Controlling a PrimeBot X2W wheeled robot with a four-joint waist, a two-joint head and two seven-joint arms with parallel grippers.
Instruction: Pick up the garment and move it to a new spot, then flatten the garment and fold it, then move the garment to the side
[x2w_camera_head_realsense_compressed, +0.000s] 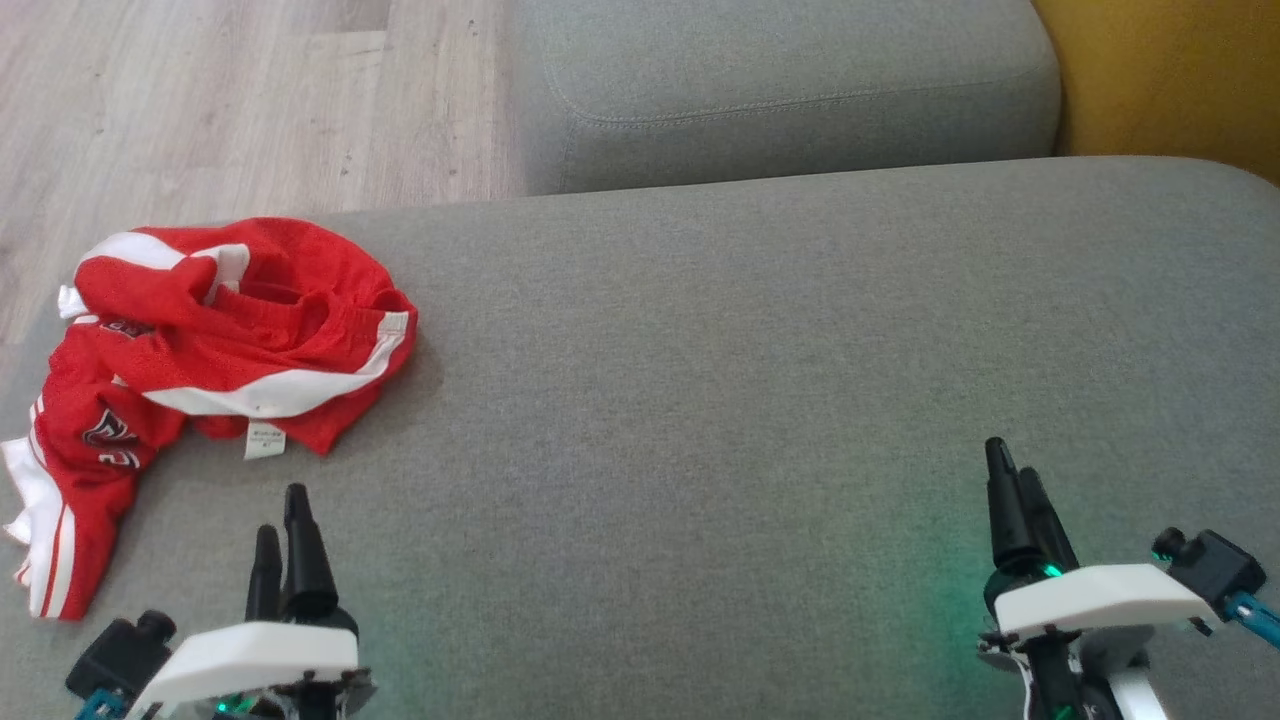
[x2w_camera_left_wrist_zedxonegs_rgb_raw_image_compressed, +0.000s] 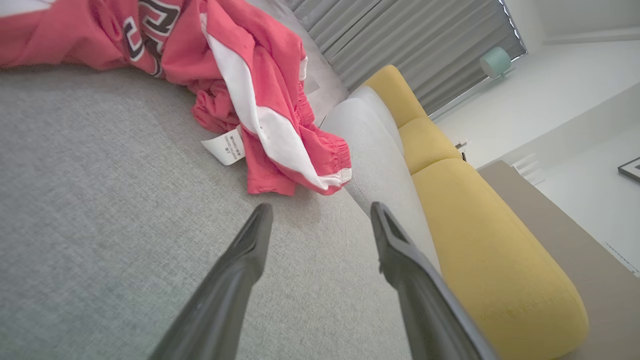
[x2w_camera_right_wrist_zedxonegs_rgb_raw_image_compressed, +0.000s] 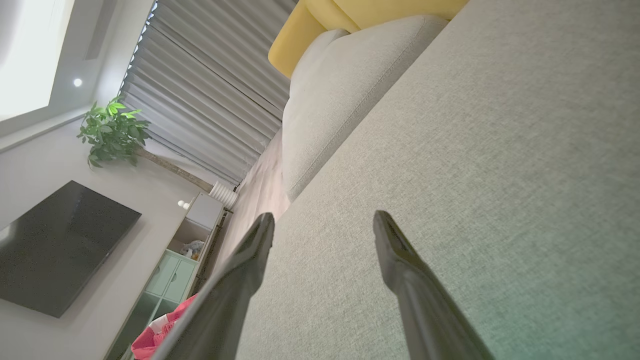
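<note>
Can't read the care label (x2w_camera_head_realsense_compressed: 265, 440) at the near edge of the garment (x2w_camera_head_realsense_compressed: 230, 320), way too small, and no better on the care label (x2w_camera_left_wrist_zedxonegs_rgb_raw_image_compressed: 226, 148) in the left wrist view. Can't make out the dark print (x2w_camera_head_realsense_compressed: 108, 432) on the garment either: crumpled into the folds in the head view, chopped by the top edge in the left wrist view. Its leftmost end just reaches the head view's frame edge. In the right wrist view, just a scrap of garment (x2w_camera_right_wrist_zedxonegs_rgb_raw_image_compressed: 155, 340), cut by the bottom edge and half tucked behind one of the right gripper (x2w_camera_right_wrist_zedxonegs_rgb_raw_image_compressed: 324, 214)'s fingers (x2w_camera_right_wrist_zedxonegs_rgb_raw_image_compressed: 235, 285). Just above that scrap, a small thing (x2w_camera_right_wrist_zedxonegs_rgb_raw_image_compressed: 192, 247) in a cabinet (x2w_camera_right_wrist_zedxonegs_rgb_raw_image_compressed: 202, 212), too tiny to tell.
</note>
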